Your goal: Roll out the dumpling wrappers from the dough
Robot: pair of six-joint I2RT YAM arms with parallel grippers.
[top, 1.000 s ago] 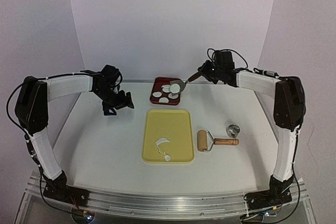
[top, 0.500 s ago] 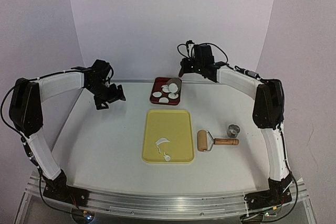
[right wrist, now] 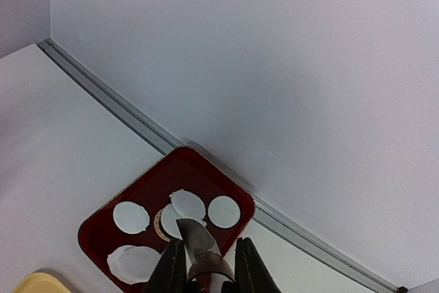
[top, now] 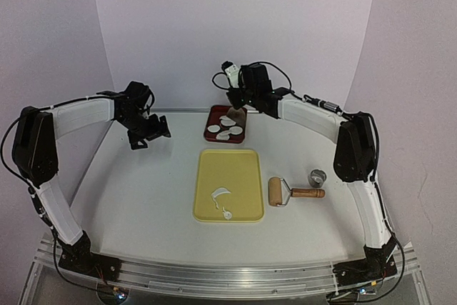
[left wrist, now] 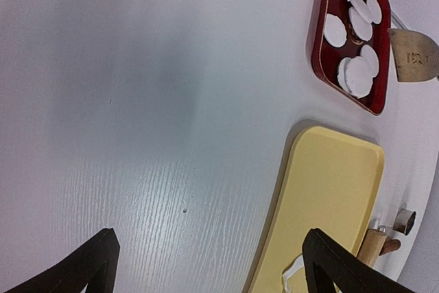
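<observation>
Several round white dumpling wrappers (top: 223, 136) lie in a dark red tray (top: 208, 130) at the back. My right gripper (top: 239, 103) is shut on a small metal spatula (right wrist: 195, 239) and holds its blade tilted down over the tray (right wrist: 154, 186) and wrappers (right wrist: 223, 211). Thin curled dough scraps (top: 222, 193) lie on the yellow board (top: 228, 169). My left gripper (top: 151, 137) is open and empty above the bare table, left of the tray. In the left wrist view its fingers (left wrist: 89, 265) frame the table, with the board (left wrist: 336, 183), tray (left wrist: 319, 32) and wrappers (left wrist: 353, 77) to the right.
A wooden rolling pin (top: 285, 192) lies right of the board, and a small metal ring cutter (top: 317, 176) stands just behind its handle. The white back wall rises close behind the red tray.
My right arm has swung left along the back, tipping the spatula from level to blade-down over the tray. My left gripper drew back and left, then held still.
</observation>
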